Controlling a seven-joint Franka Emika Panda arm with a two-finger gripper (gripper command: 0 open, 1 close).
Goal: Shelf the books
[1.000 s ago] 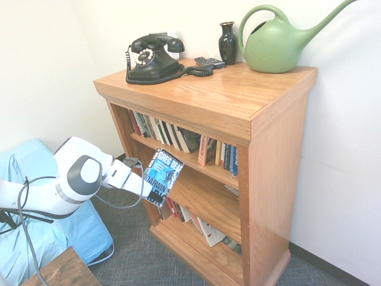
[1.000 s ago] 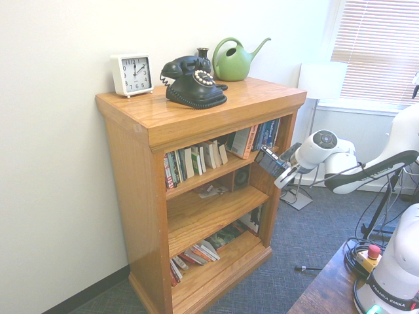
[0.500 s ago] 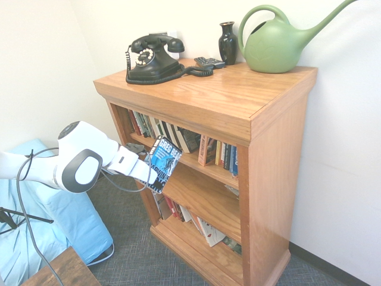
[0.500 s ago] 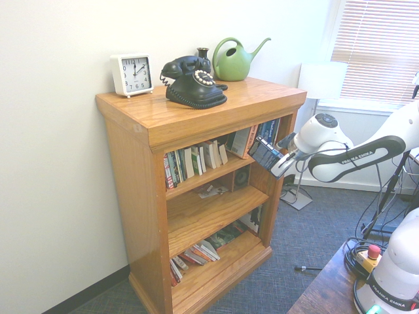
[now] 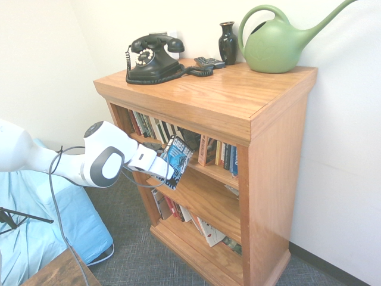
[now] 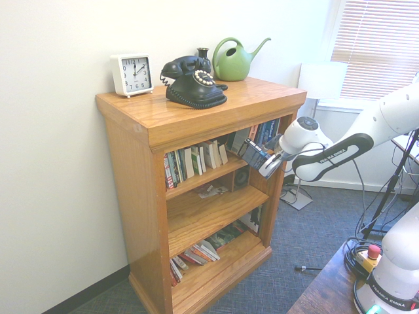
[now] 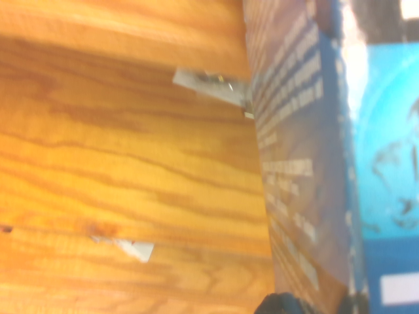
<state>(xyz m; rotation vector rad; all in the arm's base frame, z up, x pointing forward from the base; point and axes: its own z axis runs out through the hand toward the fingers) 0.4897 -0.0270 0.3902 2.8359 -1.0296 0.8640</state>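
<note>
Here the gripper (image 5: 168,171) is closed on the paperback book (image 5: 178,161), which it holds in the air in front of the wooden bookcase (image 5: 271,155), at the open front between the top shelf and the middle shelf. The book sticks up and away from the fingers, so the gripper is at its lower end and the blue-and-black cover with large white lettering faces outward in the first exterior view. It is tilted, with its upper end leaning toward the row of shelved books (image 5: 156,128) on the top shelf; whether it touches them or the shelf edge, I cannot tell. In the second exterior view the white arm (image 6: 340,147) comes in from the right and the same book (image 6: 254,156) hangs just before the right part of the top shelf, near the leaning books (image 6: 196,159) there. In the wrist view the book (image 7: 308,150) appears close up, blurred, beside the wood grain of a shelf board (image 7: 124,150). On top of the bookcase stand a black rotary telephone (image 5: 152,58), a dark vase (image 5: 227,42), a green watering can (image 5: 277,39) and, in the second exterior view, a white alarm clock (image 6: 131,74).
</note>
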